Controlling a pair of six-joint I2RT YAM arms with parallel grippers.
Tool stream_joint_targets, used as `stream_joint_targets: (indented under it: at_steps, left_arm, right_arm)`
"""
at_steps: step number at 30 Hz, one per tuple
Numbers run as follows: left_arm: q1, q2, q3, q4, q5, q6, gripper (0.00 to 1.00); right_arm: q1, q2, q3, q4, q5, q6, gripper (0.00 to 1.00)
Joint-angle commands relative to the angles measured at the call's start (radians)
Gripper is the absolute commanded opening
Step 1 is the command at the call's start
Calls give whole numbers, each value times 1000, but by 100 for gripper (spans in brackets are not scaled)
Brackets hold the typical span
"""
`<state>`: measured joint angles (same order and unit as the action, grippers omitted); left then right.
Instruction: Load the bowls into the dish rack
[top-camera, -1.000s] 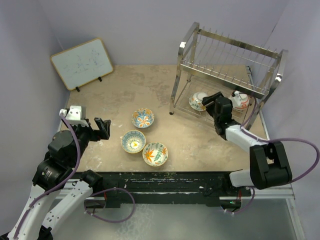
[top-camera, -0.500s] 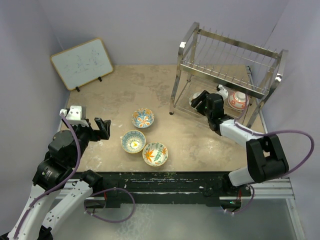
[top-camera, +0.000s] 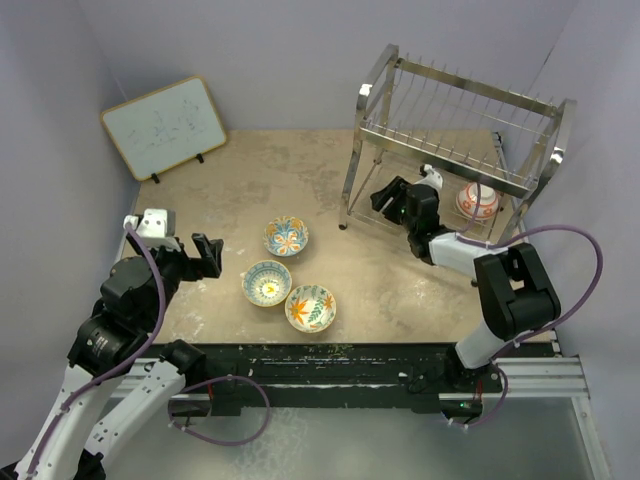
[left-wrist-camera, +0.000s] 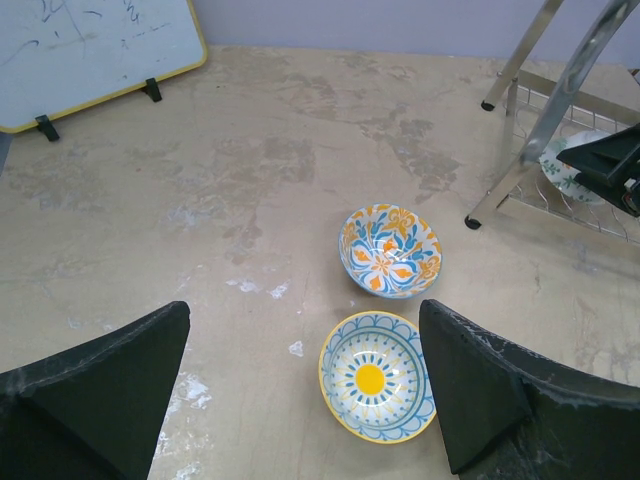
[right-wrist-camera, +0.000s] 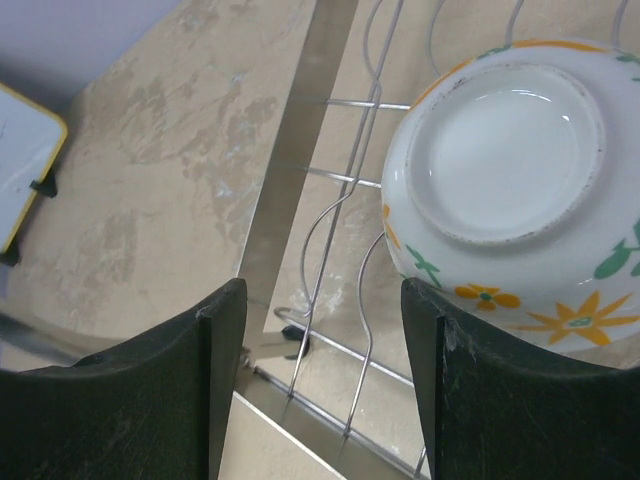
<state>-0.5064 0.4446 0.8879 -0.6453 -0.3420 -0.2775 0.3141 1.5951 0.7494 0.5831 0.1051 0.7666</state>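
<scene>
The right gripper (right-wrist-camera: 322, 320) held its jaws apart, empty; an overturned cream floral ceramic bowl (right-wrist-camera: 505, 170) lay just beyond them on the shiny wire dish rack (right-wrist-camera: 295, 150).

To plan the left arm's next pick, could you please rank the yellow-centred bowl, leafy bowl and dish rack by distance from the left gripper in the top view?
1. Yellow-centred bowl, just right of the left gripper.
2. Leafy bowl, further right, towards the near side.
3. Dish rack, far right, at the back.
</scene>
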Motion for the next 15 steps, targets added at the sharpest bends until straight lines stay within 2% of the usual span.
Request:
stream_joint_targets:
  at_steps: [1, 6, 15]
  left_arm:
    - [-6, 5, 0, 51, -10, -2, 99]
    - [-4, 9, -1, 54, -11, -2, 99]
    - [-4, 6, 0, 52, -15, 2, 99]
  right_arm:
    - [-1, 13, 82, -23, 139, -25, 65]
    - [-6, 21, 79, 39, 232, -83, 64]
    - [-33, 96, 160, 54, 355, -197, 64]
